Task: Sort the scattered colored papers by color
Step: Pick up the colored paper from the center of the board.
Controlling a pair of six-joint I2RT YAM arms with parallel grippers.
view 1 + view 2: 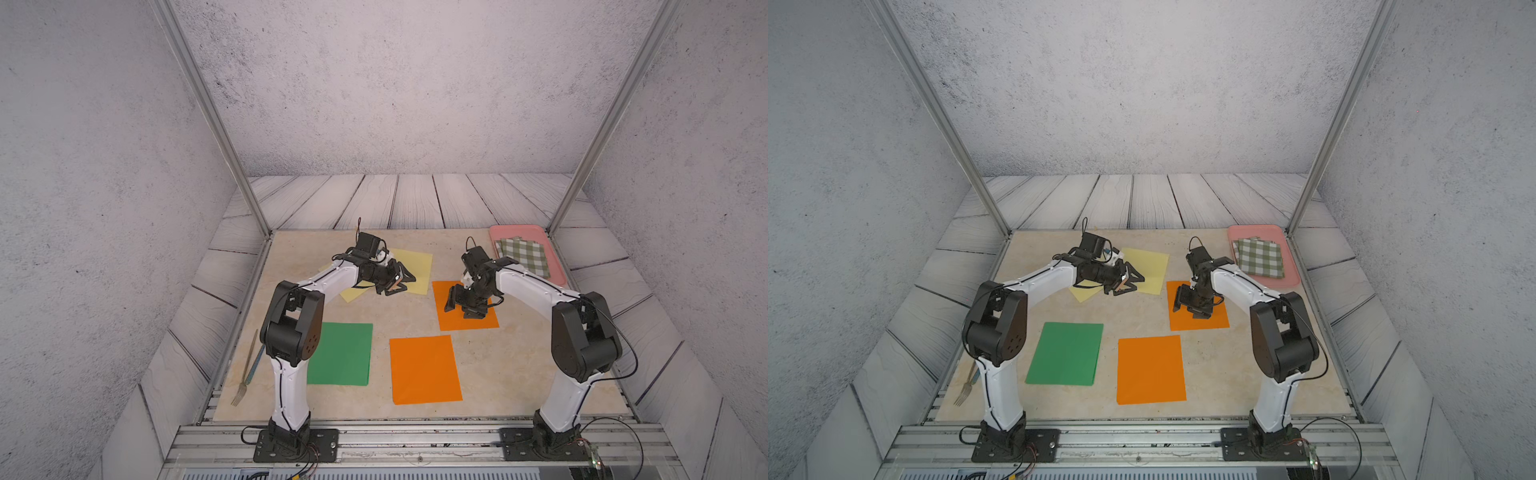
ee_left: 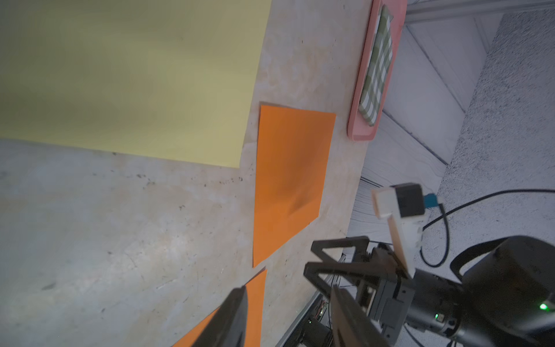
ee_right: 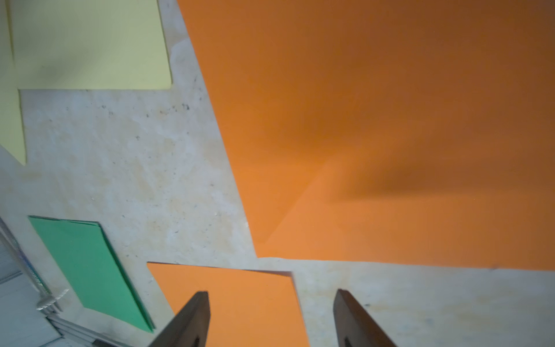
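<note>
back of the table (image 1: pixel 519 374): far yellow (image 1: pixel 415 266) and near yellow (image 1: pixel 352 296) are laid overlapping; the near one is partly hidden by the left arm. the left gripper (image 1: pixel 400 284) is held above far yellow's near edge, jaws parted, nothing between them. the right gripper (image 1: pixel 462 305) is poised over far orange (image 1: pixel 455 324), jaws likewise parted and nothing grasped; contact with the sheet cannot be told. near orange (image 1: pixel 424 370) is laid flat at front centre, close to far orange but apart. green (image 1: pixel 345 353) is laid beside it, toward the left arm; in the right wrist view a doubled edge is seen on green (image 3: pixel 90 264), possibly two sheets stacked. at the back right corner a cloth (image 1: pixel 525 253) is kept in a tray (image 1: pixel 515 230). a fork (image 1: pixel 245 376) is laid at the table's edge on the left arm's side.
</note>
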